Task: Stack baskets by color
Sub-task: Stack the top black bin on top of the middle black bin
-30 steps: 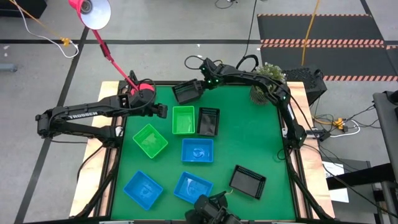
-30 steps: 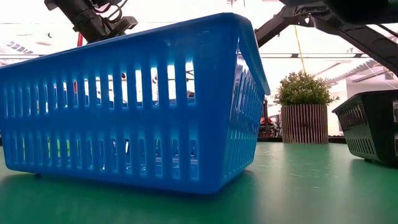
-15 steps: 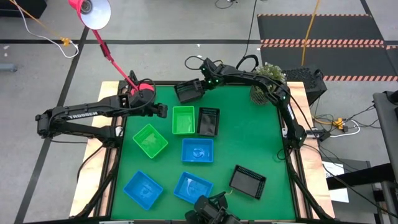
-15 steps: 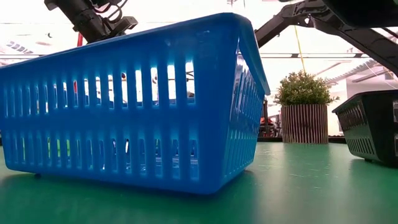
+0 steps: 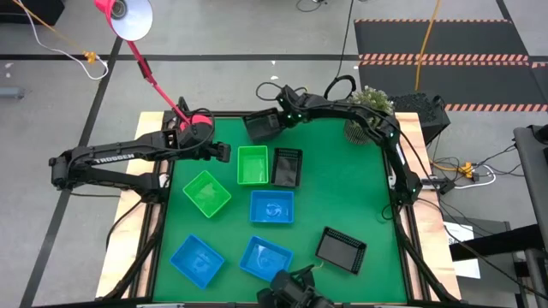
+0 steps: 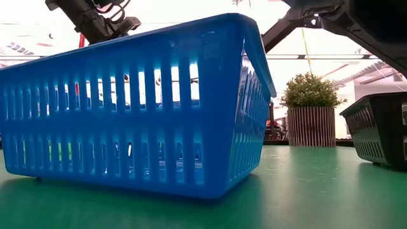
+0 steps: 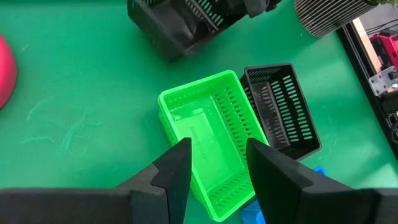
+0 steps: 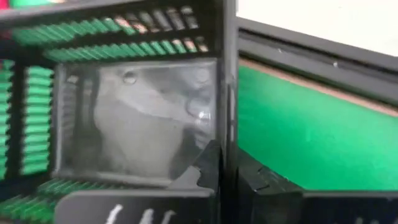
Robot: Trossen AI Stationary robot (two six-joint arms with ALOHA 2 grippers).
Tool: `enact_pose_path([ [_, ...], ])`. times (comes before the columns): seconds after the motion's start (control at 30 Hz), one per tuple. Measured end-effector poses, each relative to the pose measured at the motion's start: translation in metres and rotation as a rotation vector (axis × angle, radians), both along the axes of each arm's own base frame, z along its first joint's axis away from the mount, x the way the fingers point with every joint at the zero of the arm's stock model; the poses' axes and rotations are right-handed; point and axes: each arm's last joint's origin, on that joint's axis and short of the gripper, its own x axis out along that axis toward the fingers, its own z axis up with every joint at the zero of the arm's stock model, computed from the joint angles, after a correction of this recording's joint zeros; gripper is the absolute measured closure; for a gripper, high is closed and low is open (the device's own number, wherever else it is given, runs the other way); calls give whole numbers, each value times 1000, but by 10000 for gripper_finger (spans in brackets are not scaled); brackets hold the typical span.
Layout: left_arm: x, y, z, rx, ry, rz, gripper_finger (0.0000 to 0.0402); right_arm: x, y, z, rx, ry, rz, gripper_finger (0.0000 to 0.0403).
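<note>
A black basket (image 5: 259, 126) sits at the table's far edge with my right gripper (image 8: 227, 171) shut on its wall. My left gripper (image 7: 217, 168) hovers part open to the left of a green basket (image 7: 211, 143), touching nothing. This green basket (image 5: 252, 164) stands on the mat beside a second black basket (image 5: 287, 167). Another green basket (image 5: 206, 192), three blue baskets (image 5: 272, 206), (image 5: 197, 260), (image 5: 265, 258) and a third black basket (image 5: 342, 250) stand apart on the mat. The nearest blue basket (image 6: 140, 108) fills the low view. My right gripper pinches one upright side wall (image 8: 227, 93) of the black basket at its rim, one finger (image 8: 208, 168) inside the basket and one finger (image 8: 255, 177) outside. The fingers slant down from the table's right. I cannot tell whether the basket rests on the mat.
A pink lamp's base (image 5: 199, 124) stands at the far left next to my left arm, its shade (image 5: 124, 15) beyond the table. A potted plant (image 5: 366, 107) stands at the far right corner. Bare green mat (image 5: 351, 188) lies on the right side.
My right arm has dropped a little by the black basket at the far edge; in the low view it shows larger at the upper right. The basket has stayed at about the same spot.
</note>
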Motion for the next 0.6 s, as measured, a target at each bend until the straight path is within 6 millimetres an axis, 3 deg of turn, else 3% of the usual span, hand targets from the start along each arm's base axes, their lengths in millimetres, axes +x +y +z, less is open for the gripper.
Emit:
enact_pose_path([
  [0.13,0,0,0,8,5,-9,247,-4,-4,20,-40,-51,-5,400],
  [0.33,0,0,0,23,16,-27,247,-20,-2,67,-129,-82,48,401],
  [0.6,0,0,0,50,31,-58,247,-60,26,140,-200,-58,193,402],
])
